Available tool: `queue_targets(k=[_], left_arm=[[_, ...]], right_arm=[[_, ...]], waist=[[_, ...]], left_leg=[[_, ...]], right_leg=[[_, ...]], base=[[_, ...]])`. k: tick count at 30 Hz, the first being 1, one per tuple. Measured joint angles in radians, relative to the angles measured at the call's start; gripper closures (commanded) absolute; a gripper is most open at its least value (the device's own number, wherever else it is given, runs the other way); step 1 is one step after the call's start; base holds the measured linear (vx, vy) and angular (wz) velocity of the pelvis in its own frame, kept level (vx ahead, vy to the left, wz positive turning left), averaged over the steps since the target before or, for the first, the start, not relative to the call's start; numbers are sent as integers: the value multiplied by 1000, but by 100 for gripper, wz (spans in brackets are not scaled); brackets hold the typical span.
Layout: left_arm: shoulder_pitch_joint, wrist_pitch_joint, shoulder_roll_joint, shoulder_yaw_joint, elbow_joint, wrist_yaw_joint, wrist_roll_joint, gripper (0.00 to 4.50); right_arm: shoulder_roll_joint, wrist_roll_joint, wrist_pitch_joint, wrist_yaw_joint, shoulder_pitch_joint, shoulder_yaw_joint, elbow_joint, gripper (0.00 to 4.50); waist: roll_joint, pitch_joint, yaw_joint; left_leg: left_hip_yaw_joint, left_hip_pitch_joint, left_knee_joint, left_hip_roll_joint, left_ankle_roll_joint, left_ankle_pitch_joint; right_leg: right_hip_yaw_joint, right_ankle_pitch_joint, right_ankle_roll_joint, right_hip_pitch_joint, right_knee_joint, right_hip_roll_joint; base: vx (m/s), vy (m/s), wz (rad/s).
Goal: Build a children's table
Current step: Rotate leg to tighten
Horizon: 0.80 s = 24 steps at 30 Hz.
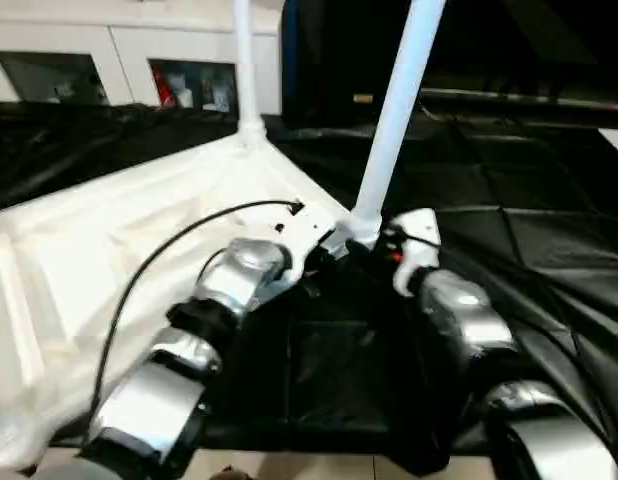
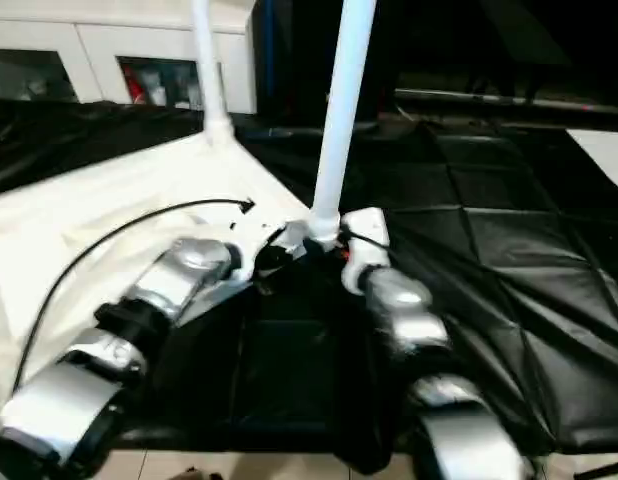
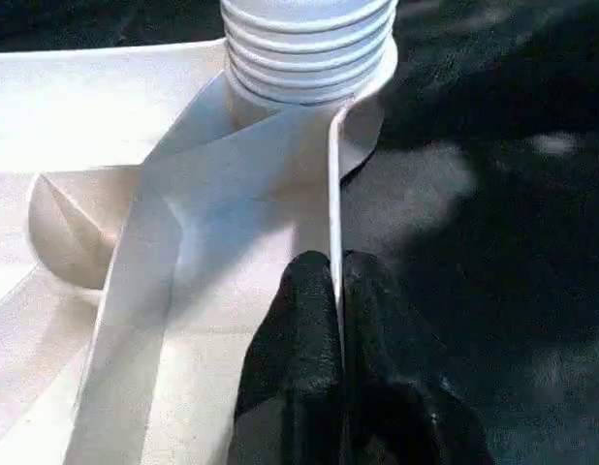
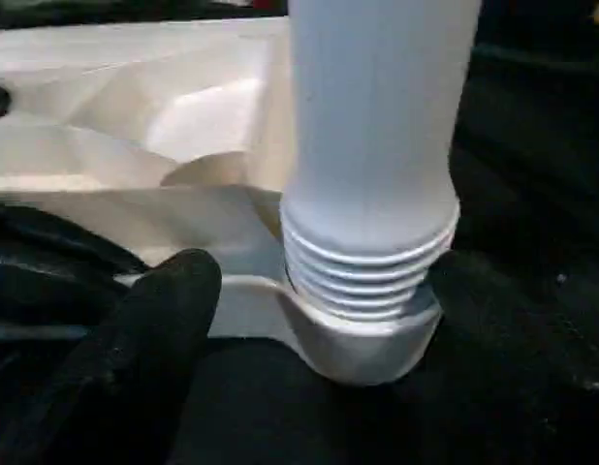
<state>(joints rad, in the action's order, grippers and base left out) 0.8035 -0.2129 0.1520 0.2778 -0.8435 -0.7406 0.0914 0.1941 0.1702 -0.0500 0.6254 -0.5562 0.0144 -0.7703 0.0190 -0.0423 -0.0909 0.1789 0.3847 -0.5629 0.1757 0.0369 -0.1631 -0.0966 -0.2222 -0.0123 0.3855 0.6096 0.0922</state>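
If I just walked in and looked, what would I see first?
You'd first see the tall white leg standing in the near corner socket of the upside-down white tabletop, its threads partly showing. A second leg stands at the far corner. The left gripper pinches the tabletop's rim beside the near leg, while the right gripper sits open around that leg's base, all on black cloth.

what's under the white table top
A black quilted sheet lies under the table top and spreads past its edges. What is beneath the sheet is covered.
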Motion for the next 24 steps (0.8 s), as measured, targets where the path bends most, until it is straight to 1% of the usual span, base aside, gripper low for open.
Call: queue_targets(k=[1, 2, 3, 5, 7, 8, 11, 14, 16, 24], left_arm=[[-13, 13, 14, 7, 18, -40, -1, 450], [-24, 25, 32, 11, 33, -81, -2, 450], [-40, 38, 54, 20, 60, -134, -10, 450], [-78, 73, 109, 39, 117, -255, -26, 450], [-96, 102, 140, 49, 140, -335, -33, 450], [-107, 111, 152, 57, 159, -381, -40, 450], [-127, 108, 166, 75, 205, -454, -53, 450], [-145, 105, 188, 75, 237, -498, -62, 450], [-149, 105, 196, 75, 242, -518, -67, 450], [-164, 91, 203, 74, 275, -533, -68, 450]], right_arm=[[30, 9, 8, 42, 31, 16, 45, 63], [54, 18, 18, 80, 53, 20, 75, 63], [87, 28, 30, 136, 83, 41, 138, 63], [160, 38, 52, 244, 142, 68, 240, 63], [194, 47, 70, 307, 169, 76, 298, 63], [211, 55, 84, 345, 181, 90, 341, 63], [242, 65, 109, 410, 202, 114, 422, 63], [278, 73, 138, 456, 219, 135, 477, 63], [286, 74, 150, 473, 225, 139, 493, 63], [277, 58, 152, 473, 221, 154, 484, 63]], waist=[[0, 0, -1], [0, 0, -4], [-1, -1, -7], [-2, -2, -16], [-3, -2, -23], [-3, -3, -26], [-3, -3, -28], [-3, -3, -27], [-3, -3, -27], [-3, -3, -27]], left_leg=[[0, 0, 0, 0, 0, 0], [0, 0, 0, 0, 0, 0], [0, 0, 0, 0, 0, 0], [1, 0, 1, 1, 0, 0], [1, 0, 0, 1, 1, 0], [2, 0, 0, 1, 1, 0], [5, 1, -2, 1, 2, -1], [6, 1, -3, 2, 3, -1], [6, 0, -3, 2, 3, -1], [6, 1, -4, 2, 0, 0]], right_leg=[[0, 0, 0, 0, 0, 0], [0, 0, 0, 0, 0, 0], [0, 0, 0, 0, 0, 0], [0, 0, 0, 0, 0, 0], [-1, 0, 0, 0, 1, 0], [0, 0, 0, 0, 1, 0], [1, 0, 0, -1, 1, 2], [1, 1, 0, -1, 1, 2], [1, 1, 0, -1, 1, 2], [1, 1, 0, -1, 3, 2]], base=[[0, 0, 0], [0, 0, 0], [0, 0, 0], [0, 0, 0], [0, 0, 0], [0, 0, 0], [0, 0, 0], [0, 0, 0], [0, 0, 0], [0, 0, 0]])
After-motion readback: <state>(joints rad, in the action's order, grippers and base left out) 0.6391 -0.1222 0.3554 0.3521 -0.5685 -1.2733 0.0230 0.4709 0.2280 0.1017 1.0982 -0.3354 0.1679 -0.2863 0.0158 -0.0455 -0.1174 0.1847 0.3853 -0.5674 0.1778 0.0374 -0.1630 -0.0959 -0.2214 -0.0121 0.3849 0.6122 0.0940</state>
